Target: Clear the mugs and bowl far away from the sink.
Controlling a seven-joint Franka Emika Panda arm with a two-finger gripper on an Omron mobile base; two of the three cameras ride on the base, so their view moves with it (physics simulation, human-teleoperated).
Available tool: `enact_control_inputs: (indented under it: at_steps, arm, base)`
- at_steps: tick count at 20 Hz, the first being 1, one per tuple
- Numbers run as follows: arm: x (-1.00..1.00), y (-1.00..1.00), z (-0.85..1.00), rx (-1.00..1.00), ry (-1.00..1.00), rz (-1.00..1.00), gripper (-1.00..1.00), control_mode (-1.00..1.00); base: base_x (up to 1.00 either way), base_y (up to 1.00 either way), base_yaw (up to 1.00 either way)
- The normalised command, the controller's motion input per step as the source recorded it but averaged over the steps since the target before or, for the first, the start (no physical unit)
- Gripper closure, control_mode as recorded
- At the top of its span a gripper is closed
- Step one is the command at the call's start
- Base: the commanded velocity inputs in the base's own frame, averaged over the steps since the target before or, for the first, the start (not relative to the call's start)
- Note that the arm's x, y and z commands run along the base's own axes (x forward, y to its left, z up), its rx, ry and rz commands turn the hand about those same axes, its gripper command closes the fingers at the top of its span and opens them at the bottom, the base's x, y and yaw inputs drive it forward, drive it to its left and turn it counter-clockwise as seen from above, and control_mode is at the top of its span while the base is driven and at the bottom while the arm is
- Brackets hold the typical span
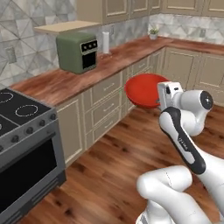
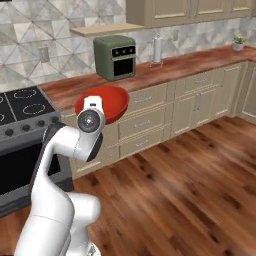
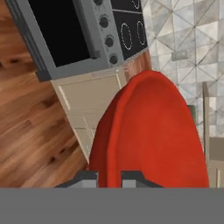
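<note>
One red bowl [image 3: 153, 131] in claw [image 3: 109, 177]

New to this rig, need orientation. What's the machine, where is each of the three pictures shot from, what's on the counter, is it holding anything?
It is a white robot arm on a driving base in a rendered kitchen. Two pictures come from cameras on the base, behind the arm to its left and right. The third looks along the gripper from the hand. The gripper is shut on the rim of the red bowl, carried in the air in front of the cabinets. On the wooden counter stand a green toaster oven, a paper towel roll and a small potted plant. A stove stands at the counter's end.
</note>
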Motion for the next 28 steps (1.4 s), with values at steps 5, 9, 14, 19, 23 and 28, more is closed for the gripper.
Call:
enact_control_inputs:
  at_steps: [5, 9, 14, 19, 23, 28]
  arm:
    - [0.0, 0.0, 0.0, 0.0, 0.0, 0.0, 1.0, 1.0]
    - [0.0, 0.0, 0.0, 0.0, 0.0, 0.0, 1.0, 1.0]
    - [0.0, 0.0, 0.0, 0.0, 0.0, 0.0, 1.0, 1.0]
    - [0.0, 0.0, 0.0, 0.0, 0.0, 0.0, 1.0, 1.0]
    - [0.0, 0.0, 0.0, 0.0, 0.0, 0.0, 1.0, 1.0]
    - [0.0, 0.0, 0.0, 0.0, 0.0, 0.0, 1.0, 1.0]
  base:
    - [1.0, 0.0, 0.37]
    - [1.0, 0.0, 0.31]
    - [1.0, 0.0, 0.35]
    - [1.0, 0.0, 0.36]
    - [1.0, -0.13, 0.28]
    - [1.0, -0.43, 0.21]
